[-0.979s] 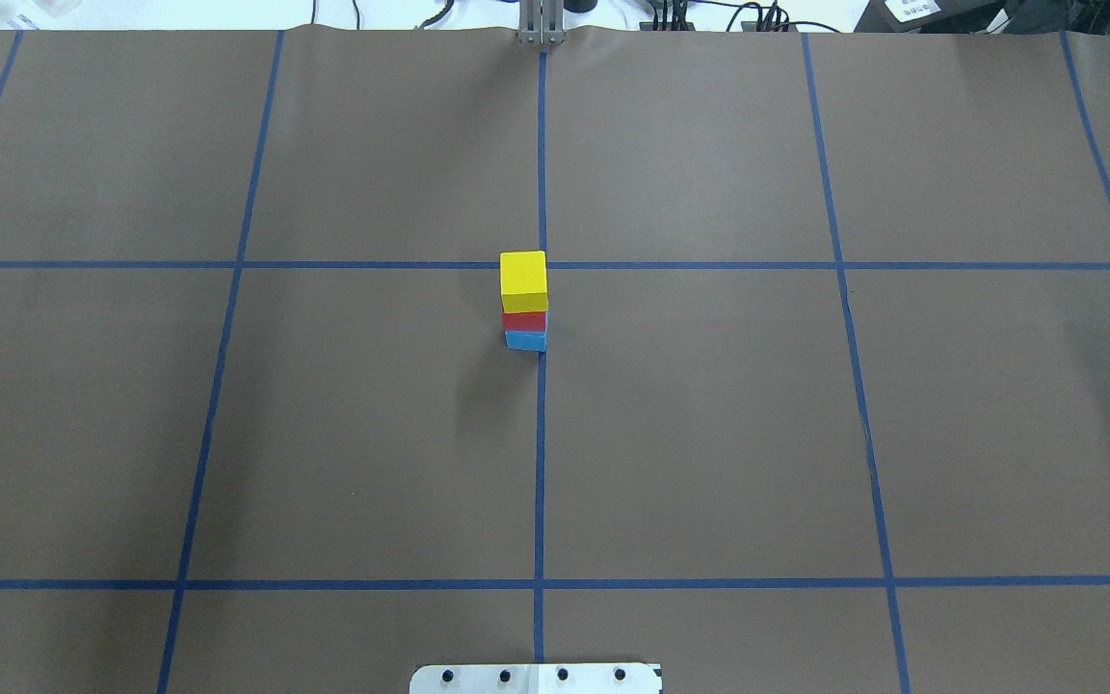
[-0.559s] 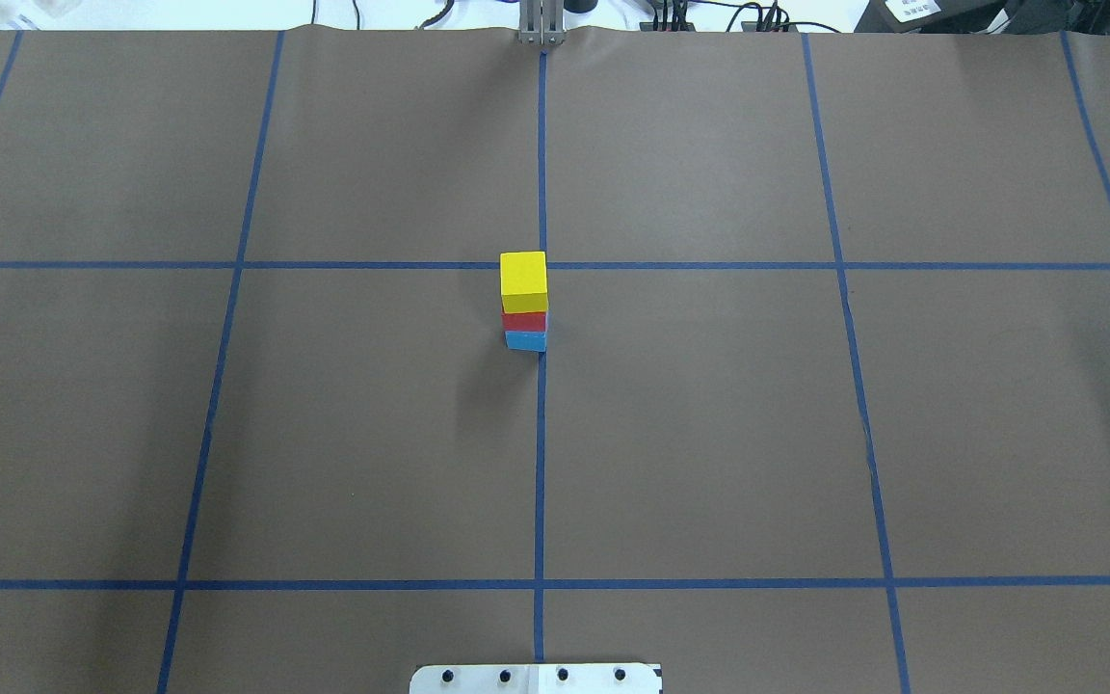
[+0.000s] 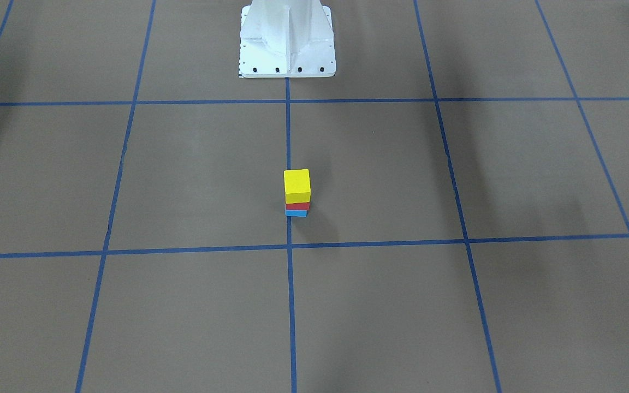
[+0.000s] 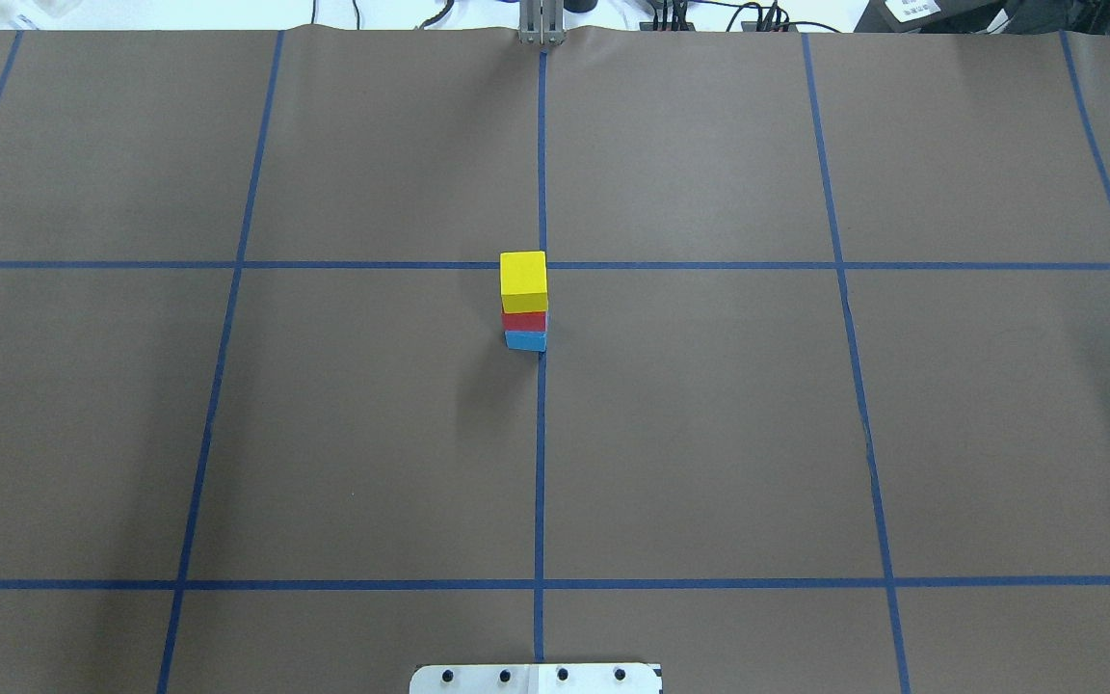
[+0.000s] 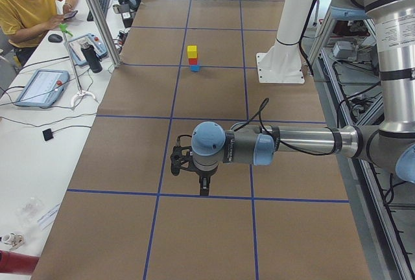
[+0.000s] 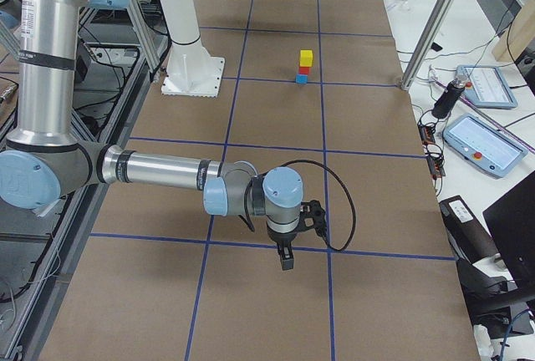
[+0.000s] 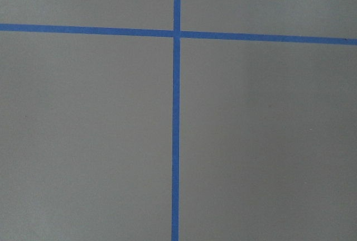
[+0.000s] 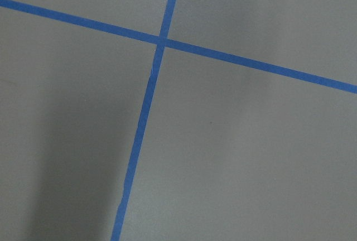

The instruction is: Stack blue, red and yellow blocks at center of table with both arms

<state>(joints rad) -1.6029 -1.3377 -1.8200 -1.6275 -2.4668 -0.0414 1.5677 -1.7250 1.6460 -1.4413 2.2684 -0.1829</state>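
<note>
Three blocks stand in one stack at the middle of the table (image 4: 709, 434): the yellow block (image 4: 523, 280) on top, the red block (image 4: 524, 321) under it, the blue block (image 4: 526, 340) at the bottom, turned slightly. Nothing touches the stack. The left gripper (image 5: 203, 186) hangs over the table far from the stack, near a tape crossing. In the exterior right view the right gripper (image 6: 286, 259) hangs over the opposite end. I cannot tell whether either is open or shut. Both wrist views show only bare table and tape lines.
The white pedestal base (image 3: 287, 43) stands at the robot's side of the table. A person (image 5: 29, 8) sits at a side desk with tablets (image 5: 40, 87) and a dark bottle (image 5: 93, 58). A metal post (image 6: 435, 22) rises by the far edge.
</note>
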